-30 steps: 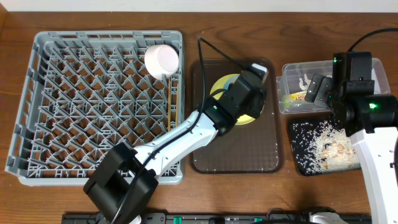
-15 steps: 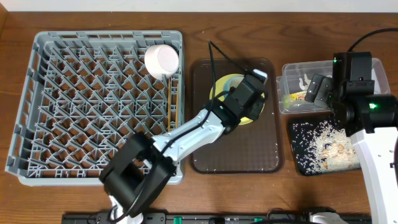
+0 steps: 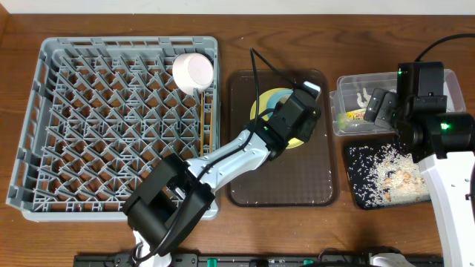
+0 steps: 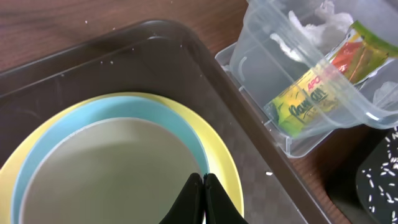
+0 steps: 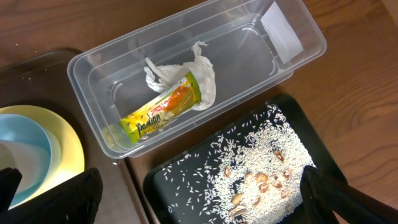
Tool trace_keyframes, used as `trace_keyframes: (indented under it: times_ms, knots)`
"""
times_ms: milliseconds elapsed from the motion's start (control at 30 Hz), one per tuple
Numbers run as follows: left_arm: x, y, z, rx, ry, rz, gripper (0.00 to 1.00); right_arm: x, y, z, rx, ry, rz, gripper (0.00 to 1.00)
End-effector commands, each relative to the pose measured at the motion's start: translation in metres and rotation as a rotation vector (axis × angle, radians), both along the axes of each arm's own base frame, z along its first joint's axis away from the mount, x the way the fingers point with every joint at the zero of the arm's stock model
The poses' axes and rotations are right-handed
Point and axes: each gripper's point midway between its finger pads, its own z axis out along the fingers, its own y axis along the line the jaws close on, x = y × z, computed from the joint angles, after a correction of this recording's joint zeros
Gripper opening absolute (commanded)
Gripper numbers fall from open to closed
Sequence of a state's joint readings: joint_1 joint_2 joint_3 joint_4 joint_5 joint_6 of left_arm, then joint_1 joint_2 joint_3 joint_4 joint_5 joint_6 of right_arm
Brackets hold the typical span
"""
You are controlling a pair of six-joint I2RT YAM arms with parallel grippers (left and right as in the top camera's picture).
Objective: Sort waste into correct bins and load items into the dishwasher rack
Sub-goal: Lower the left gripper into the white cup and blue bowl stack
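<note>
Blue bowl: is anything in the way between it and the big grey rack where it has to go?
Nothing lies between them. The light blue bowl only has to clear the brown tray rim and the rack wall. The white cup sits in the rack's nearest corner.

Robot lab bench: wooden table (image 3: 312, 37), dishwasher rack (image 3: 111, 126).
</note>
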State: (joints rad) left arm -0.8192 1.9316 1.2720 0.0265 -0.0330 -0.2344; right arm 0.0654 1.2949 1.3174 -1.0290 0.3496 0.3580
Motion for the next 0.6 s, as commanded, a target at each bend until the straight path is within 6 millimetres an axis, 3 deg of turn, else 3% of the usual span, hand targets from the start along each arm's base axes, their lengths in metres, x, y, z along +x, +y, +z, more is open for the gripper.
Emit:
trace_keyframes:
  times_ms: [0,67,133,233,567]
  knots:
    - [0.004,0.002,0.027,-0.031,-0.047,0.011,0.06,-0.001,-0.003,0.003,-0.017,-0.006,-0.004,0.99]
    - [0.004,0.002,0.039,-0.049,-0.064,0.011,0.09,-0.001,-0.003,0.003,-0.017,-0.006,-0.003,0.99]
    - [0.004,0.003,0.047,-0.061,-0.074,0.01,0.21,-0.001,-0.003,0.003,-0.017,-0.006,-0.004,0.99]
    - [0.002,0.004,0.046,-0.052,-0.066,0.01,0.3,-0.001,-0.003,0.003,-0.017,-0.006,-0.003,0.99]
    - [-0.001,0.006,0.019,-0.002,-0.018,0.008,0.33,-0.001,-0.003,0.003,-0.017,-0.006,-0.003,0.99]
